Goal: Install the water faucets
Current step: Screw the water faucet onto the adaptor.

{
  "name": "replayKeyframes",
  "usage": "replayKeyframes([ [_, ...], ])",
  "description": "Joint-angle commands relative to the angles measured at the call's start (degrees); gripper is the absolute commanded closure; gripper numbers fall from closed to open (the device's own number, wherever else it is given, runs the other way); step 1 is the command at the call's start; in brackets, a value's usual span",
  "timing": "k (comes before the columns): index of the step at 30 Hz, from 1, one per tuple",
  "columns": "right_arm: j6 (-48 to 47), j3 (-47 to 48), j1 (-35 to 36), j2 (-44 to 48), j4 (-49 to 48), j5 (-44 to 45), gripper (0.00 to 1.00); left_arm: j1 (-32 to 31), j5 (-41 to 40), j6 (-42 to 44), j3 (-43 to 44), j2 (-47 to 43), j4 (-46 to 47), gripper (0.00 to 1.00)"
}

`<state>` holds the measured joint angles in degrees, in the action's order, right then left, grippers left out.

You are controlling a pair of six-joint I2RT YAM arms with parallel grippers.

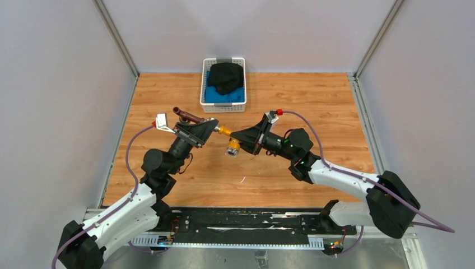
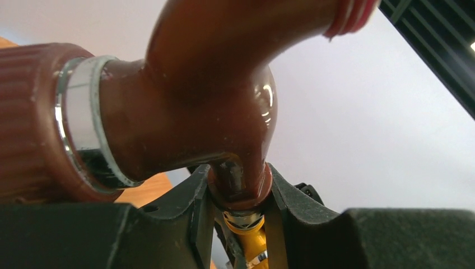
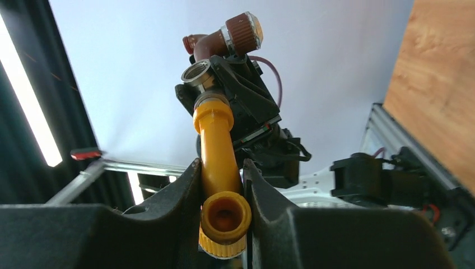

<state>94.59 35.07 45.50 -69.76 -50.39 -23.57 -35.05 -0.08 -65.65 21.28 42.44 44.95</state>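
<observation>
Left fingers (image 2: 168,224) clamp the brown faucet (image 2: 213,112) by its base, right fingers (image 3: 162,218) clamp the yellow faucet (image 3: 215,151); both hang above the bench's (image 1: 313,112) middle, ends touching. Basket (image 1: 205,84) sits at the far edge.

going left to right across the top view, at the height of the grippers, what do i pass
brown tap → left gripper → yellow tap → right gripper

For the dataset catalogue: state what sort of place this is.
Probably a robot lab workcell: a wooden tabletop enclosed by plain grey panels on metal posts, with a left arm and right arm bolted at its near edge.
</observation>
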Motion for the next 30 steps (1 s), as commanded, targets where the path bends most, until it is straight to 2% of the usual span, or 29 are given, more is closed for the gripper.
replayKeyframes([
  [1, 15.69, -1.49, -0.97, -3.86, -15.95, -1.22, 1.00, 0.19, -3.58, 6.12, -0.53, -1.44, -0.70, 1.00],
  [7, 15.24, -1.69, -1.35, -7.14, -19.34, -3.00, 0.45, 0.22, -5.27, 4.70, 0.28, -1.62, -5.70, 1.00],
  [10, 13.88, -1.98, -1.42, -6.70, -17.84, -3.29, 0.30, 0.24, -6.90, 4.66, 0.82, -2.49, -8.41, 1.00],
  [14, 12.47, -1.43, -1.40, -5.96, -15.36, -4.94, 0.25, 0.19, -10.01, 4.79, 1.13, -3.51, -11.00, 1.00],
  [25, 8.07, -3.24, -1.75, -3.11, -11.30, -9.49, 0.23, 0.24, -11.01, 8.77, 6.02, -2.71, -21.62, 1.00],
  [30, 5.85, -0.90, -1.80, -1.96, -9.28, -10.61, 0.23, 0.24, -10.85, 9.71, 6.48, -2.12, -22.27, 1.00],
])
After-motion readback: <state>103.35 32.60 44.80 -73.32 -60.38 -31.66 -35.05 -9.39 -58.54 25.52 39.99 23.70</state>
